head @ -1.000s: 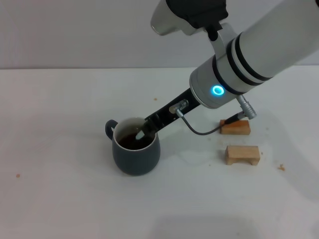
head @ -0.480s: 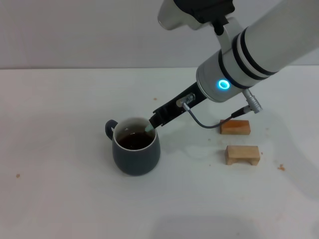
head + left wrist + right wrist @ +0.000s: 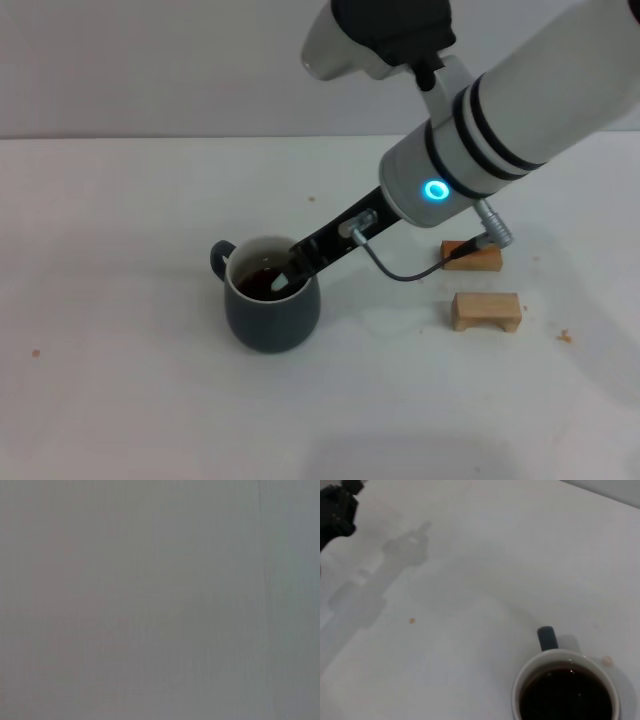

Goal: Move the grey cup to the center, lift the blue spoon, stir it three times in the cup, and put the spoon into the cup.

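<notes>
The grey cup [image 3: 272, 305] stands on the white table with its handle toward the left and dark brown liquid inside. The right wrist view also shows the cup [image 3: 565, 690] from above. My right gripper [image 3: 298, 263] reaches down from the right, over the cup's right rim, shut on the blue spoon [image 3: 285, 281]. Only a pale bit of the spoon shows below the fingertips, dipping into the liquid; the rest is hidden by the fingers. My left gripper is out of sight, and its wrist view shows only plain grey.
Two small wooden blocks lie to the right of the cup, one [image 3: 472, 257] partly behind my right arm's cable and the other [image 3: 486, 310] nearer the front. A few crumbs dot the table [image 3: 120, 400].
Half a second ago my right gripper had lifted the spoon up and right to the cup's rim. It has now come back down and left into the cup. The cup has not moved.
</notes>
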{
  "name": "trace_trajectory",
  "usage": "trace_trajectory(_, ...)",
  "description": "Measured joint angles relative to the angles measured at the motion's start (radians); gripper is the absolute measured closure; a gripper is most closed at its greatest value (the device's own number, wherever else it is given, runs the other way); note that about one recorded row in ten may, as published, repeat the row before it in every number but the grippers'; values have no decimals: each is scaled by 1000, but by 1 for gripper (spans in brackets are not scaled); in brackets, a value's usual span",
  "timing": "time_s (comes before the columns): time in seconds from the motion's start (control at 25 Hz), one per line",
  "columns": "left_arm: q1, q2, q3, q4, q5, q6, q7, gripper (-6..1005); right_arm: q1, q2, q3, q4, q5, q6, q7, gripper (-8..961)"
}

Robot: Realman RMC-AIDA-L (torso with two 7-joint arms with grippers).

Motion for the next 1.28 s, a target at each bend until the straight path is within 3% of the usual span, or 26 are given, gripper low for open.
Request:
trace_trajectory(0.36, 4, 0, 0, 2, 0, 4, 0, 998, -3, 0, -47, -4, -34, -69, -38, 798)
trace_trajectory(1.04, 9, 0, 2, 4, 0, 7, -1, 999, -6, 0, -74, 10, -39, -75, -78, 502)
trace_trajectory(1.28, 10, 0, 4, 4, 0, 7, -1, 999, -12, 0, -74, 42, -83, -129, -101, 506)
